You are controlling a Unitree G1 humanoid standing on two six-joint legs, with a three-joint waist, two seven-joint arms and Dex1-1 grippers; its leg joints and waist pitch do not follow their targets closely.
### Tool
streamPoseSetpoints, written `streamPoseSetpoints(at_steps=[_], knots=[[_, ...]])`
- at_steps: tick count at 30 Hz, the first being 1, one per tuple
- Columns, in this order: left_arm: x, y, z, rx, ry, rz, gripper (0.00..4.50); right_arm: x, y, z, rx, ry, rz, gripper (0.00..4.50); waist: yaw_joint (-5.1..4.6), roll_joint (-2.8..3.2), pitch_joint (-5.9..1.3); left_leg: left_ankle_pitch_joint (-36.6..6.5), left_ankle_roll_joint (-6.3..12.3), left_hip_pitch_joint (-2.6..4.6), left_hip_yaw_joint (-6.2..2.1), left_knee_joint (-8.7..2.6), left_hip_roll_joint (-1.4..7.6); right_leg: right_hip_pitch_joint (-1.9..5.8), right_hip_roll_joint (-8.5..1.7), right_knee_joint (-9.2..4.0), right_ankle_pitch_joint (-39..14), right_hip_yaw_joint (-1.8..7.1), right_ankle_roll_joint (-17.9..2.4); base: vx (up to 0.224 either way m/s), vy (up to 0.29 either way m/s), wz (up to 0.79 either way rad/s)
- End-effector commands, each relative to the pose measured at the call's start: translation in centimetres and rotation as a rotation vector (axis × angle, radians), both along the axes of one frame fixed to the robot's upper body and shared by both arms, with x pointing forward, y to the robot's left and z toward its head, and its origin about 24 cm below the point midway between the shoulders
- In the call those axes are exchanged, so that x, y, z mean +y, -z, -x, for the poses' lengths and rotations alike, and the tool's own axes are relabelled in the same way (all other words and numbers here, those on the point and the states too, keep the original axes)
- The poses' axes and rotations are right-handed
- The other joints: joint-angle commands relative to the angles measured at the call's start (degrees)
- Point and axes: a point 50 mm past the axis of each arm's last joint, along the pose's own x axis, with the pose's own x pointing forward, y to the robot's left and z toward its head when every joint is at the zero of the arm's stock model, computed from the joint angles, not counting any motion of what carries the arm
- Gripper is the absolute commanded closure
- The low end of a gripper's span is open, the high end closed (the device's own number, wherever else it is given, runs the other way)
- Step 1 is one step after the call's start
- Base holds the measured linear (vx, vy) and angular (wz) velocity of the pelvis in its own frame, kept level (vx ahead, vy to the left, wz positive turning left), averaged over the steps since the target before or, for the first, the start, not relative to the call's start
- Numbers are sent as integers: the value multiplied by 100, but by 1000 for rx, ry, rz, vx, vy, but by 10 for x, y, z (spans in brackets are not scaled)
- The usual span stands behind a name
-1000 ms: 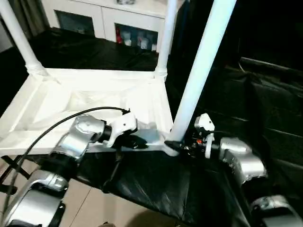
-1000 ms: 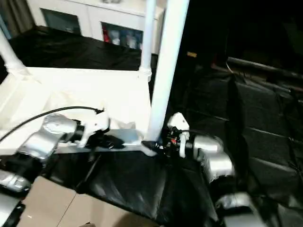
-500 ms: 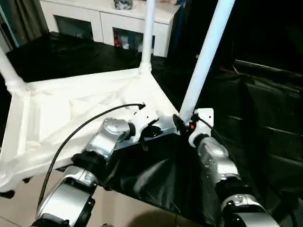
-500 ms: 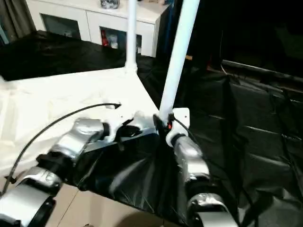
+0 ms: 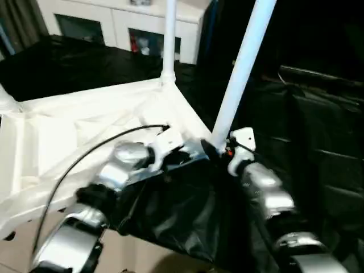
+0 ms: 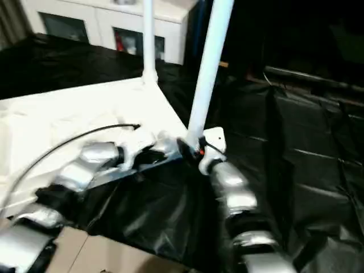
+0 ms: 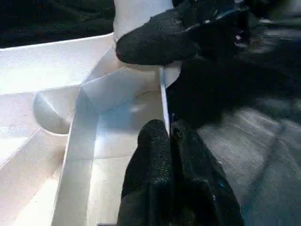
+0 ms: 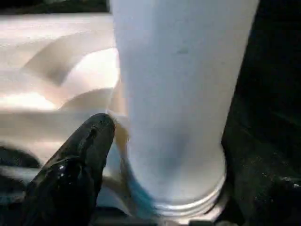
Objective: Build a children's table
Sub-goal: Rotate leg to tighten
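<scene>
A white tabletop (image 6: 68,114) lies upside down across the left half of the frame on black sheeting (image 6: 296,170). One white leg (image 6: 149,40) stands upright at its far corner, upper centre. A second leg (image 6: 206,74) rises from the near corner at centre, tilted slightly right. The right gripper (image 6: 190,151) sits at that leg's base, its silver forearm running to the lower right. The left gripper (image 6: 149,153) rests at the tabletop's near edge, left of centre. A white cabinet (image 6: 114,31) sits along the upper left
</scene>
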Motion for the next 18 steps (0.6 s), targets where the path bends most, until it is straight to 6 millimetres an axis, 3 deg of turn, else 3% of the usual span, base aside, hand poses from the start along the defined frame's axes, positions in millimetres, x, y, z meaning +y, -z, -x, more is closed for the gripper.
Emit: streamPoseSetpoints(at_steps=[1, 3, 5, 7, 8, 18], knots=[[-2, 8, 11, 64, 98, -4, 450, 5, -13, -4, -46, -117, 18, 79, -29, -3, -365, -549, 440, -89, 62, -305, 41, 350, -381, -287, -358, 283, -1338, 0, 0, 0], [7, 9, 12, 69, 128, -41, 450, 0, -20, -4, -51, -233, 27, 79, -26, -74, -359, -477, 594, -81, 71, -292, 40, 357, -398, -266, -302, 281, -1414, 0, 0, 0], [16, 9, 14, 70, 153, -84, 450, -3, -25, -3, -44, -323, 18, 79, -6, -25, -348, -481, 663, -56, 68, -293, 63, 342, -406, -259, -324, 288, -1429, 0, 0, 0], [22, 8, 14, 71, 160, -95, 450, -5, -27, -1, -34, -376, 17, 93, -5, -25, -345, -486, 643, -48, 66, -298, 72, 345, -407, -257, -329, 282, -1449, 0, 0, 0], [27, 7, 14, 72, 165, -101, 450, -6, -28, 1, -21, -433, 17, 105, -2, -55, -351, -498, 643, -45, 64, -297, 72, 357, -407, -247, -351, 277, -1456, 0, 0, 0], [43, 5, 17, 90, 179, -126, 450, -8, -21, 13, 65, -616, 46, 191, 50, -55, -329, -672, 400, -39, 75, -292, 77, 331, -410, -289, -929, 279, -1299, 0, 0, 0]])
